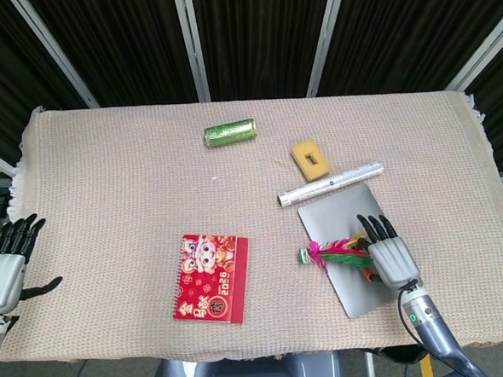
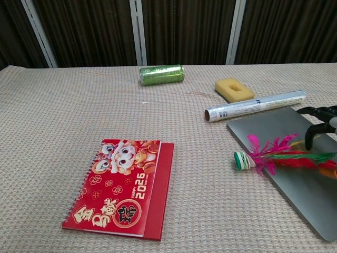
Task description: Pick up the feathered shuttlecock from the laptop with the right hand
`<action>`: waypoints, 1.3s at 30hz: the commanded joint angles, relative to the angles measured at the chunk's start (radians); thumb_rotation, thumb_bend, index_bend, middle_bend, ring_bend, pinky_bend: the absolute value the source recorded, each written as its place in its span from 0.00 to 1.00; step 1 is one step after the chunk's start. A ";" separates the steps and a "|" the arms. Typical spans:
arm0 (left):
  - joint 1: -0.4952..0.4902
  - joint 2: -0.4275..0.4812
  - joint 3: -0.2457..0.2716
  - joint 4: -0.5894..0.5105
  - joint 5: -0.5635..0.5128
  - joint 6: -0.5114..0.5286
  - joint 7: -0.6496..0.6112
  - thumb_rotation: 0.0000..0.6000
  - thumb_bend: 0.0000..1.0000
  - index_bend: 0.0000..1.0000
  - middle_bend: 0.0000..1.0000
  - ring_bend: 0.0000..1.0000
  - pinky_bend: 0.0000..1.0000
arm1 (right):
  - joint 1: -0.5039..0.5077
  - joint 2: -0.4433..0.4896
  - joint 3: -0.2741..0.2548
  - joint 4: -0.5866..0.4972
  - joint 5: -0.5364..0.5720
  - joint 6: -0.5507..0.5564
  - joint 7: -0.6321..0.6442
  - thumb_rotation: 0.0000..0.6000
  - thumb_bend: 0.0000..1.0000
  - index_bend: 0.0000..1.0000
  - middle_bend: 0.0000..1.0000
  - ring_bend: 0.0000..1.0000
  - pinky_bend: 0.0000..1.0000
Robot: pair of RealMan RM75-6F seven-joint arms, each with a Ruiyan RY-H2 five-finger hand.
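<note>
The feathered shuttlecock lies across the left edge of the closed grey laptop, its white-and-green base off the laptop to the left and its pink, green and red feathers pointing right. My right hand hovers open over the feather ends, fingers spread and pointing away from me, holding nothing. At the table's left front edge my left hand is open with its fingers apart; the chest view does not show it.
A rolled paper tube lies just behind the laptop, with a yellow sponge beyond it. A green can lies further back. A red 2026 calendar notebook sits front centre on the woven cloth.
</note>
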 commanded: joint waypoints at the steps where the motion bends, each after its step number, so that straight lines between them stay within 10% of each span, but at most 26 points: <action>1: 0.000 -0.001 0.000 -0.002 -0.001 -0.001 0.004 0.94 0.08 0.00 0.00 0.00 0.00 | 0.009 -0.011 0.002 0.027 -0.006 0.000 0.033 1.00 0.28 0.49 0.00 0.00 0.00; 21: -0.008 0.008 0.010 -0.004 0.017 -0.009 -0.030 0.94 0.08 0.00 0.00 0.00 0.00 | 0.017 -0.080 -0.006 0.024 -0.034 0.057 0.001 1.00 0.46 0.66 0.05 0.00 0.00; 39: 0.016 0.078 0.029 0.009 0.082 0.067 -0.238 0.94 0.08 0.00 0.00 0.00 0.00 | 0.063 -0.145 -0.015 -0.280 -0.042 0.020 -0.486 1.00 0.46 0.63 0.05 0.00 0.00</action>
